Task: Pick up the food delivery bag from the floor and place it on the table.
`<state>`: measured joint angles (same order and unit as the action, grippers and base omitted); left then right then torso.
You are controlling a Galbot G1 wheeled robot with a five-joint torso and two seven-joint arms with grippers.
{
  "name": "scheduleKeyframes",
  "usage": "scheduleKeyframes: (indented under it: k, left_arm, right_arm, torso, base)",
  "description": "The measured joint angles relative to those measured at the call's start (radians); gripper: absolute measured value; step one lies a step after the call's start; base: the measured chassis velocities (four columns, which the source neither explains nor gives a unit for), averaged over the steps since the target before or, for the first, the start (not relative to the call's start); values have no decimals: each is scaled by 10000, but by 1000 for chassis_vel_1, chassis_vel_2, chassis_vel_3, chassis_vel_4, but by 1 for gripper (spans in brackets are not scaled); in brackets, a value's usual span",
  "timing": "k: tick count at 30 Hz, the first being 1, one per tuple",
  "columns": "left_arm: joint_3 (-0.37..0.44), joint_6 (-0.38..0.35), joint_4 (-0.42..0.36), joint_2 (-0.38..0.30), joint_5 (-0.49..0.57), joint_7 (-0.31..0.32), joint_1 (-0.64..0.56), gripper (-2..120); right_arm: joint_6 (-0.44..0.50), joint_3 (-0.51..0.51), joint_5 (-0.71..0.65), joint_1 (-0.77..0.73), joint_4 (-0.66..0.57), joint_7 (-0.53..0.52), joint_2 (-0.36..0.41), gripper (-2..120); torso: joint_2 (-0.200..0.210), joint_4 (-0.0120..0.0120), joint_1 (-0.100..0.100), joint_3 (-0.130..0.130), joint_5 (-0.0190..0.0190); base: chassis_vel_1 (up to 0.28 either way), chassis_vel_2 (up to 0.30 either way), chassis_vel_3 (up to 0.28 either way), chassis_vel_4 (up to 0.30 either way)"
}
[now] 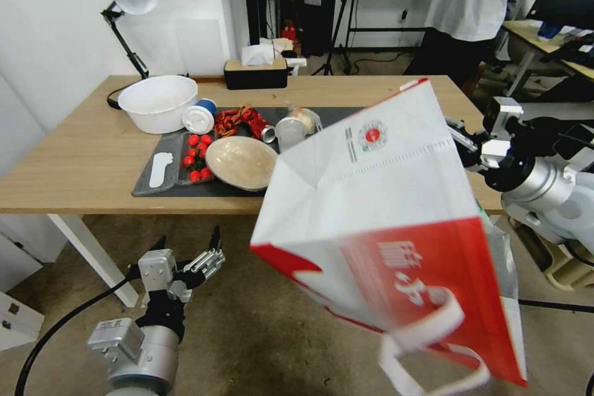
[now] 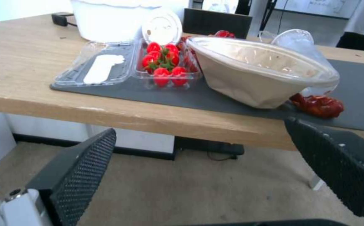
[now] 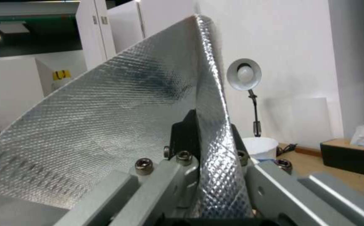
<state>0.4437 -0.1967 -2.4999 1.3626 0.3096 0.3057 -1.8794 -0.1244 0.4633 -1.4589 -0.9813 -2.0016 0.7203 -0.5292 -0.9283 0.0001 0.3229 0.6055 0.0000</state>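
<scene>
Head view, L to R: left pincer (image 1: 189, 253) hangs low in front of the counter's (image 1: 74, 161) near edge, above the floor (image 1: 260, 334), fingers spread apart w/ nothing between them; idle. Right pincer (image 1: 461, 142) sits over the counter's right end, clamped on the food delivery bag (image 1: 383, 229). Right wrist view shows the black fingers (image 3: 186, 131) pinching a fold of the silver foil lining, so the grip is on the wall near the mouth, not on a strap. Bag is off the floor, in the air, tipped hard w/ its bottom toward the counter and its white strap handles (image 1: 427, 346) dangling low toward the camera, overlapping the near right corner in view.

Step in hand, as I judge it: carry over and set down. To do it well: bring the bag upright before lowering, keep its bottom above the near edge, aim for the bare wood at the right end, away from the mat (image 1: 346, 114) clutter. A thin-wall pinch may slip or tear, so move slow, no jerks.

Containers, L to R on the mat area: white bowl (image 1: 158, 102), contents not visible; clear clamshell (image 1: 179, 164) open, cherry tomatoes (image 1: 197, 158) in one half; beige bowl (image 1: 241, 163), looks empty. Whether the bag holds anything I can't tell.
</scene>
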Motion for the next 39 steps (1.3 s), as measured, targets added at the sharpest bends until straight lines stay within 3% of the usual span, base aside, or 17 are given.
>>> scheduleKeyframes:
  k: [9, 15, 22, 39]
  left_arm:
    - [10, 0, 0, 7, 3, -1, -13, 100]
    - [46, 1, 0, 14, 4, 4, -81, 100]
    - [58, 35, 0, 38, -15, 12, -143, 100]
    - [24, 127, 0, 94, -152, 20, -298, 100]
  right_arm:
    - [-57, 106, -479, 337, -308, -1144, 296, 0]
    - [-120, 109, -351, 617, -632, -3199, 465, 0]
    - [-226, 133, -914, 1161, -858, -4485, 680, 0]
    - [-304, 58, -1723, 2284, -875, -5781, 885, 0]
  torso:
    - [1, 0, 0, -1, 0]
    - [2, 0, -1, -1, 0]
    - [3, 0, -1, -2, -1]
    - [3, 0, -2, -2, 0]
  base:
    - [0, 0, 0, 0]
    - [0, 0, 0, 0]
    - [0, 0, 0, 0]
    - [0, 0, 0, 0]
